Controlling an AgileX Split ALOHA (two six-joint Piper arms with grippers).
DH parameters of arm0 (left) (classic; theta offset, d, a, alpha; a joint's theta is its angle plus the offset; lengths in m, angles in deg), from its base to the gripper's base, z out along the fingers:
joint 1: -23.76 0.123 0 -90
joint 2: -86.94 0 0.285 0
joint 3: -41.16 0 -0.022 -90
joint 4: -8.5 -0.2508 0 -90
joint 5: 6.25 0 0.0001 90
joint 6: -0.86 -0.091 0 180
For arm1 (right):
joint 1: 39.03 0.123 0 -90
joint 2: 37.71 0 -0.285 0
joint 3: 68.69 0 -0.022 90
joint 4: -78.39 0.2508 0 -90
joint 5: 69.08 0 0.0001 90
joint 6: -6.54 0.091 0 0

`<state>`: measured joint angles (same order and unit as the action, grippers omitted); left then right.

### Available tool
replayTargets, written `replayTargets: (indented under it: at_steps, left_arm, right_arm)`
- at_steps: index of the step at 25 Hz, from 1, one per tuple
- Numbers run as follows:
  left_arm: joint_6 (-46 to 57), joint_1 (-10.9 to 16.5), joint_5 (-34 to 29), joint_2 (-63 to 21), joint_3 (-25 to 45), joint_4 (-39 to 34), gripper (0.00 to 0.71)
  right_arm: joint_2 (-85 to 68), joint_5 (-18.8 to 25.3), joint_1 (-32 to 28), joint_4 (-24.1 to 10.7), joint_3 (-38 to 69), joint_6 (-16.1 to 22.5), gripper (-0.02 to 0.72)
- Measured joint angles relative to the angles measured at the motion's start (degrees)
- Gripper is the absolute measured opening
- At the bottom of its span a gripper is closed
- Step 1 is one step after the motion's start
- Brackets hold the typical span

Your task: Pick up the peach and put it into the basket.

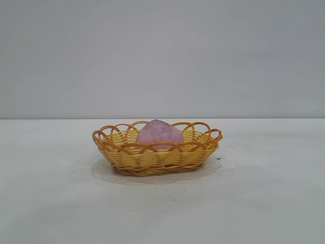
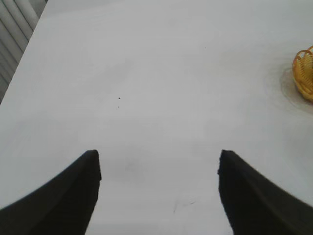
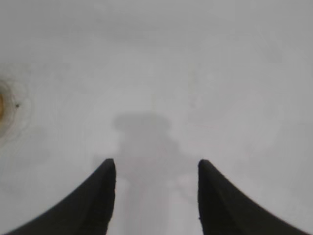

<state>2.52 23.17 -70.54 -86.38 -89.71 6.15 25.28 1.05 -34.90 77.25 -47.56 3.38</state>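
The dull pink peach [image 1: 159,134] lies inside the yellow-orange woven basket [image 1: 147,156], which stands at the middle of the white table in the exterior view. Neither arm shows in the exterior view. My left gripper [image 2: 159,159] is open and empty above bare table; a part of the basket's rim [image 2: 304,72] shows far off at the edge of the left wrist view. My right gripper [image 3: 156,166] is open and empty above bare table, with its shadow under it. The peach does not show in either wrist view.
The white table [image 1: 264,203] runs wide on both sides of the basket, with a plain grey wall behind. A faint round stain [image 3: 10,115] and an orange sliver mark the edge of the right wrist view.
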Motion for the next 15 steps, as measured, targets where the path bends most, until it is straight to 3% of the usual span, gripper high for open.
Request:
replayTargets:
  at_steps: [9,15]
  left_arm:
    - [0.0,0.0,0.0,0.0,0.0,0.0,0.453]
    - [0.0,0.0,0.0,0.0,0.0,0.0,0.453]
  right_arm:
    - [-27.3,-6.6,0.0,0.1,24.2,2.5,0.326]
    - [-42.6,-5.6,0.0,-2.3,28.1,7.3,0.326]
